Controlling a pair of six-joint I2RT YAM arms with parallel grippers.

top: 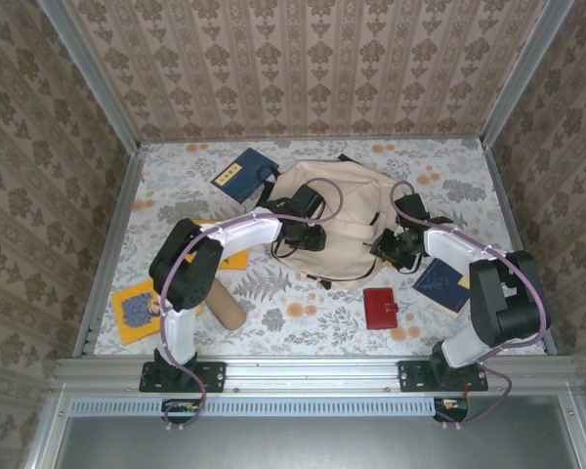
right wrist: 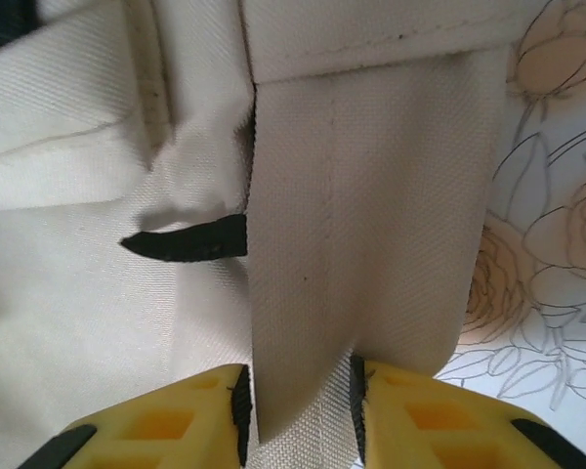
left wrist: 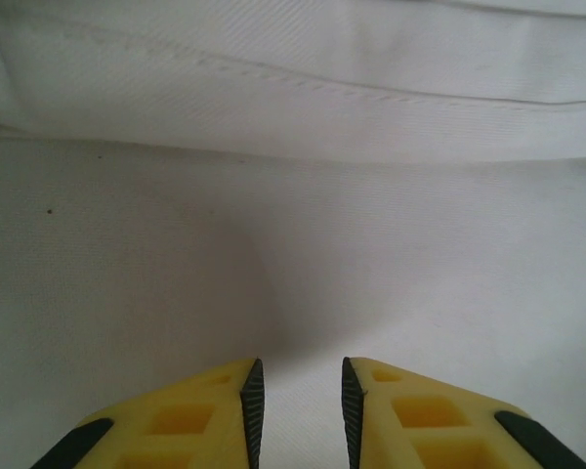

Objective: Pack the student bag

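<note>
The student bag (top: 347,210), a large cream fabric backpack with black straps, lies at the middle of the table. My left gripper (top: 303,236) rests on its left side. In the left wrist view the jaws (left wrist: 301,386) stand narrowly apart with a rise of the bag's white fabric (left wrist: 293,195) between the pads. My right gripper (top: 389,249) is at the bag's right edge. Its pads (right wrist: 300,391) are closing on a wide cream strap (right wrist: 371,244), beside a black zipper pull (right wrist: 186,239).
A dark blue book (top: 242,174) lies behind the bag on the left and another (top: 441,283) at the right under my right arm. A red wallet (top: 380,307) sits in front. A tan cylindrical pouch (top: 225,305) and a yellow booklet (top: 137,310) lie front left.
</note>
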